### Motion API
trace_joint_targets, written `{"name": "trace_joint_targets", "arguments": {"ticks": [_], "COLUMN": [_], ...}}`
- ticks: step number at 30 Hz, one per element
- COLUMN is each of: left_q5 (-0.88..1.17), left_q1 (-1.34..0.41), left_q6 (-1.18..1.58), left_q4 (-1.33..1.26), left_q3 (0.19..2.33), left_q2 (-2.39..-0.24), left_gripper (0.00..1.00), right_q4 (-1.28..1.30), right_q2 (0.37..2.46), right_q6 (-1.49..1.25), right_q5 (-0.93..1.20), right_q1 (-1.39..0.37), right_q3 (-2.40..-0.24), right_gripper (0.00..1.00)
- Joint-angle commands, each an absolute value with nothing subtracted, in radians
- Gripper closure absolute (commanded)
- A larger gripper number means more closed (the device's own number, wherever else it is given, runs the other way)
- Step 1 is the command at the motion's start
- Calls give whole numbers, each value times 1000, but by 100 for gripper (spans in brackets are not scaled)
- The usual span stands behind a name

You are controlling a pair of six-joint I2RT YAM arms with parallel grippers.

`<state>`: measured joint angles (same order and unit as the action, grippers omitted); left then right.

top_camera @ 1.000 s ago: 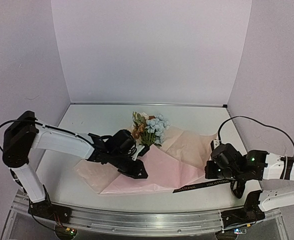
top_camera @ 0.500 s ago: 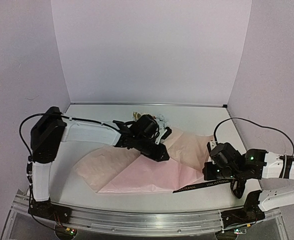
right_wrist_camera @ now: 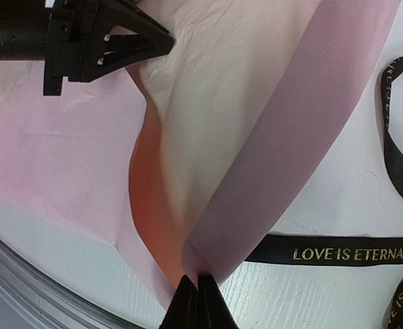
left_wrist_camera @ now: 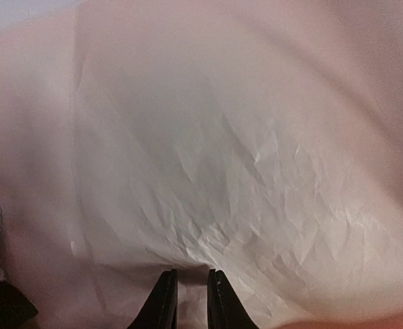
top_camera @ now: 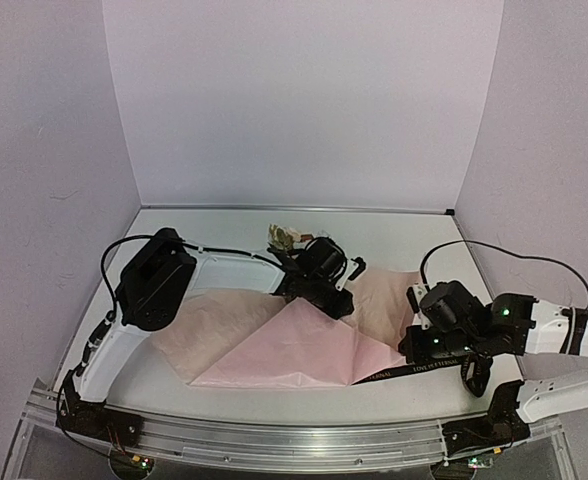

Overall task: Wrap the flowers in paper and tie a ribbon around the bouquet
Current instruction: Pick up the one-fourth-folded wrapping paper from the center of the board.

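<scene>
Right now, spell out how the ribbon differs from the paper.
The ribbon is narrow, black, with gold lettering; the paper is wide, plain pale pink. The ribbon lies loose on the table; the paper is folded, its edge pinched by the right gripper. Both are thin and limp.

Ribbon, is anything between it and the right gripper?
Nothing lies on the ribbon along its lettered stretch; it sits on bare table just beside the right gripper. That gripper, though, is shut on a corner of the paper, whose lifted flap reaches the ribbon's end.
</scene>
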<state>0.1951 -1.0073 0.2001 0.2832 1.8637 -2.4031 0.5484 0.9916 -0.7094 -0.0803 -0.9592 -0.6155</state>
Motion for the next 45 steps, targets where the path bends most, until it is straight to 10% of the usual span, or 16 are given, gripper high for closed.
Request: {"name": "trace_joint_targets", "arguments": {"ticks": [1,28,45], "left_q5": [166,241,482], "left_q1": [-1002,-946,-896], "left_q6": [163,211,373], "left_q4": [264,260,315], "left_q3": [1961,1942,972], "left_q2": [-2443,-2280,-1520], "left_gripper": [83,76,83], "right_q4": [570,710,737], "right_q2": [1018,1045,1108], "right_q6": [-696,-596,-535], "right_q5": [-58,-120,-195], "right_q1": [-965,-968,-978], "right_q3": [-671,-765,-860], "right_gripper": [100,100,100]}}
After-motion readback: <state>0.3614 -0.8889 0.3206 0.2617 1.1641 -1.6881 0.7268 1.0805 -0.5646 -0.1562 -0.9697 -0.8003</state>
